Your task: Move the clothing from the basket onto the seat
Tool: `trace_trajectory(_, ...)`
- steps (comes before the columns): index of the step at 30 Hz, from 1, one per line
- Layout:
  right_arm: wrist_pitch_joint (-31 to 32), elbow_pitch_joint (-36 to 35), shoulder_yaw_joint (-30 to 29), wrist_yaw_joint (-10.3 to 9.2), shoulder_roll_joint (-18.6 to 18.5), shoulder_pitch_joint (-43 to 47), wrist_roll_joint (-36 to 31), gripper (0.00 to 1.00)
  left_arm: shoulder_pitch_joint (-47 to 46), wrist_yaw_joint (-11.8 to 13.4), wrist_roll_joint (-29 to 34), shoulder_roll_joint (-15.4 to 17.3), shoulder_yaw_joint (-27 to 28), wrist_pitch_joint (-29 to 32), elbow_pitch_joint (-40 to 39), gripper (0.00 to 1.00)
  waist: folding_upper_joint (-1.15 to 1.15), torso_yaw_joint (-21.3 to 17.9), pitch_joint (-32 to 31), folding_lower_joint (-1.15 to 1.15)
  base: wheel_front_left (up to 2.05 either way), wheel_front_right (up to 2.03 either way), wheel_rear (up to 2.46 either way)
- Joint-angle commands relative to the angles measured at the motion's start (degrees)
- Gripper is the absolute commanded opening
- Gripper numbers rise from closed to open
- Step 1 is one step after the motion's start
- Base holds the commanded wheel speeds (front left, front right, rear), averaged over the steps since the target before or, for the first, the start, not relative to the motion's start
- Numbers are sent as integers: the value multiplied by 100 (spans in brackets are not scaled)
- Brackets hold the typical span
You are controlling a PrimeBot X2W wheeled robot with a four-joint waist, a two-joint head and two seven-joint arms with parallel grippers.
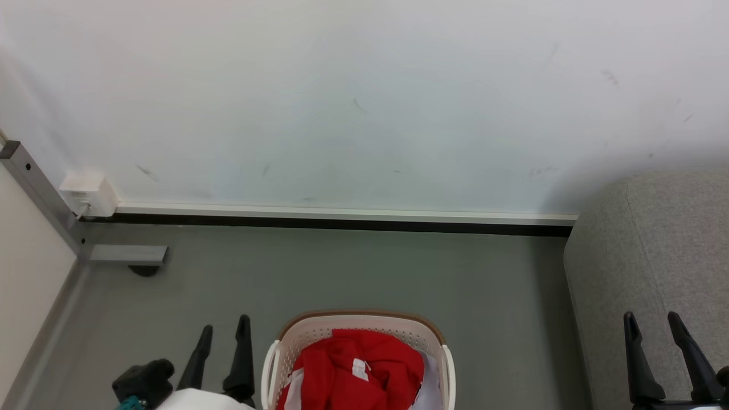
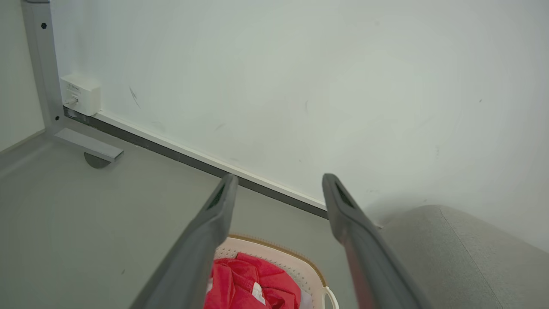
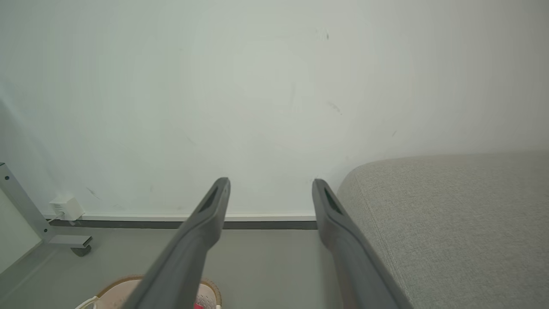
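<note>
Clothing [image 1: 356, 370] in bright red, with white panels and a small white label, lies bunched in the basket [image 1: 364, 320], heaped about level with the brown rim. The basket stands on the grey floor [image 1: 353, 267] at the bottom centre of the head view, clear of the wall [image 1: 364, 85] and its skirting [image 1: 342, 216]. The seat [image 1: 655, 256], light grey and round-edged, occupies the lower right of that view, apart from the basket with a strip of floor between them.

The left gripper [image 1: 226, 322] hangs just to the left of the basket, its two dark fingers spread and holding nothing. From its wrist camera the fingers frame the skirting, with the basket and the red heap low between them and the seat at the lower right. The right gripper [image 1: 651, 314] is at the lower right, in front of the seat, likewise wide open and empty. Its wrist camera shows the right finger against the seat's rounded corner and the basket's rim at the bottom edge, partly behind the left finger.

At the far left a white box [image 1: 88, 193] sits on the wall by the skirting, beside a grey metal frame [image 1: 34, 176] whose foot rests on the floor.
</note>
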Motion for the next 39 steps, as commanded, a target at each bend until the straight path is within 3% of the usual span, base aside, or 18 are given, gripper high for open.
trace_trajectory(1, -55, -63, -1, -9, -57, 21, -170, 100, -63, 19, 211, 49, -9, -52, -35, 100, 0, 2, 6, 0, 0, 0, 0)
trace_trajectory(32, -379, 160, 34, -12, -35, 139, -950, 100, -52, 120, 1387, 58, -96, -377, 178, 100, 0, 68, 41, 0, 0, 0, 0)
trace_trajectory(39, -407, 231, -20, -12, 4, 144, -835, 100, -42, 115, 1469, 58, -98, -400, 190, 100, 0, 66, 35, 0, 0, 0, 0)
